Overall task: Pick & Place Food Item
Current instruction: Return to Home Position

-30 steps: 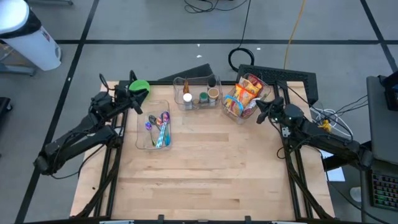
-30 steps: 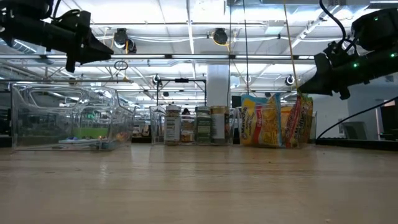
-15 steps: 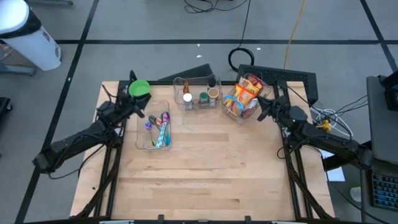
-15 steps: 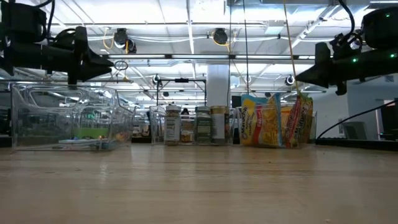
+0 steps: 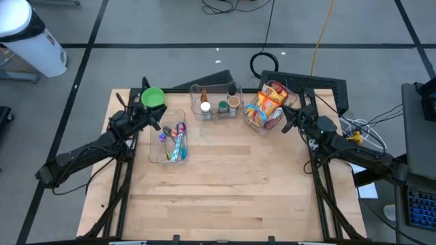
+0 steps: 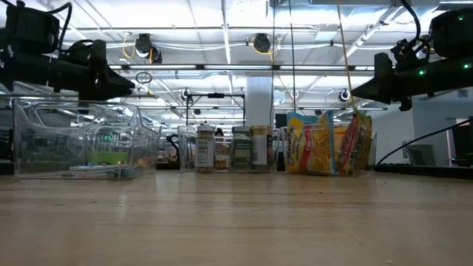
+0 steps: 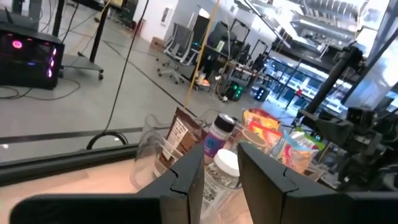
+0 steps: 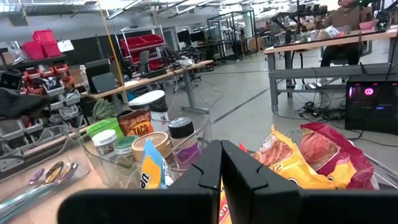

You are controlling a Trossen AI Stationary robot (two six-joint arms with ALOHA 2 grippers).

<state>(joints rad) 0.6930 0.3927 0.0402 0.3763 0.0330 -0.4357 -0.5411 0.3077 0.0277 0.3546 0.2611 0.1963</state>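
L gripper point(image 5: 151, 123): raised off table, left of middle bin point(image 5: 212, 92), over edge of left bin point(image 5: 158, 154). Fingers point(image 7: 186, 180) parted by narrow gap, nothing between, touching nothing. R gripper point(image 5: 285, 125): raised, right of middle bin, just beside right bin point(image 5: 249, 122). Fingers pressed together, empty. Violet spice bottle point(image 7: 215, 137): upright inside middle bin w/ other jars.

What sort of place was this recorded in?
Probably a robotics lab or workshop in a large open hall. The wooden table stands on a grey floor with loose cables. Beyond it are long workbenches, red storage bins and a lit computer tower.
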